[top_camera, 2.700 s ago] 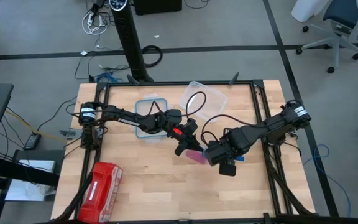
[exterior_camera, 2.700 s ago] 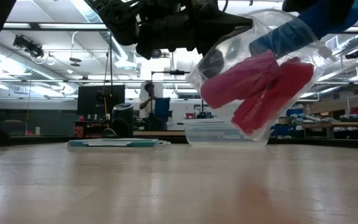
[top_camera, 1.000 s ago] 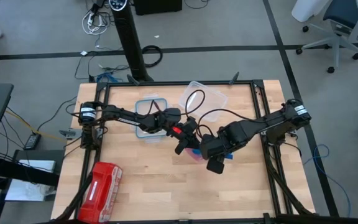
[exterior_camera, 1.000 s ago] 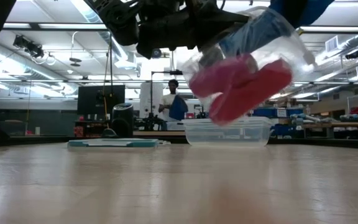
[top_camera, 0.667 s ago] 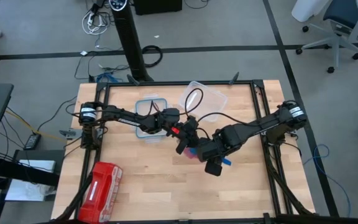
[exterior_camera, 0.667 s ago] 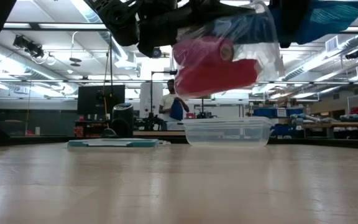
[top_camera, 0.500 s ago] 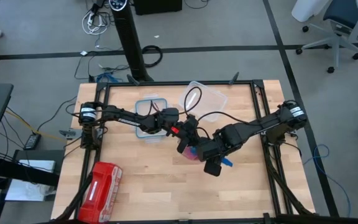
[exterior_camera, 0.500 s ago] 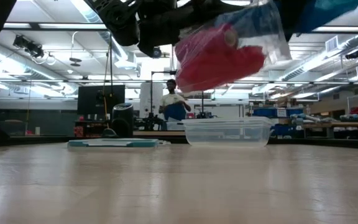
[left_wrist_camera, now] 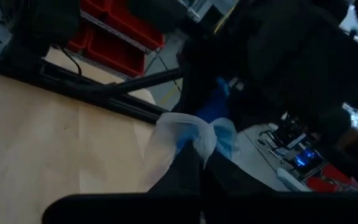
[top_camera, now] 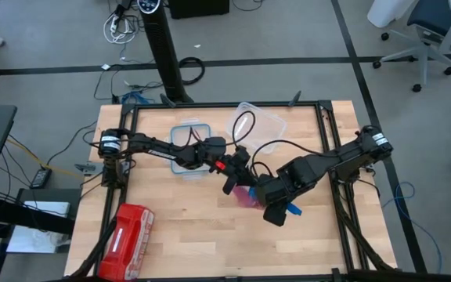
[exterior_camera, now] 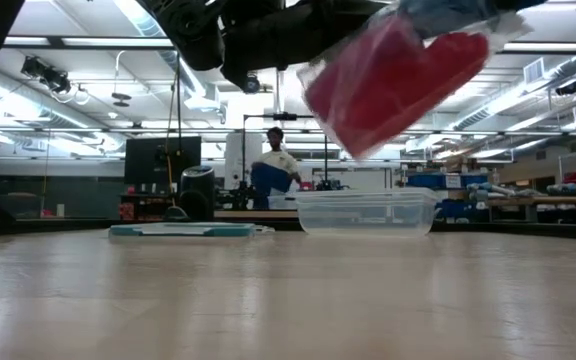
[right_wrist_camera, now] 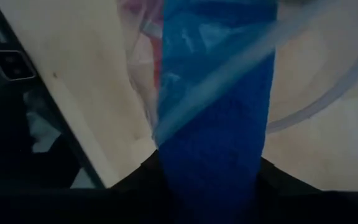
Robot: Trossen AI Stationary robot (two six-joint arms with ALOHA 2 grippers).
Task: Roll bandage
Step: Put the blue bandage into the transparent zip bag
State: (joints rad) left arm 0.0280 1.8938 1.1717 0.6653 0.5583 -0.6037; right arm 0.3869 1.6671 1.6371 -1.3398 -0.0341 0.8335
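I have both arms meeting over the middle of the table [top_camera: 178, 235]. My left gripper [top_camera: 234, 182] has its fingers pressed together on the gathered edge of a clear plastic bag [exterior_camera: 398, 70], pinching it and holding it up in the air; from the left wrist camera I see the bunched plastic right at the fingertips. Inside the bag hang the red-pink fabric rolls [exterior_camera: 383, 85], well above the tabletop.

My right gripper [top_camera: 276, 205] is just to the right of the bag, and the bandage [right_wrist_camera: 219, 124] sits between its fingers: a bright blue rolled band pinched by the gripper, with a fold of the bag's plastic lying across the blue fabric. From above, a bit of blue shows at the gripper's near-right side.

At the far side of the table rest a clear tub [top_camera: 255, 121] and, left of it, a blue-rimmed lid [top_camera: 188, 149]. A red zip pouch [top_camera: 128, 239] lies at the near left corner. A person [exterior_camera: 273, 170] stands in the room beyond.
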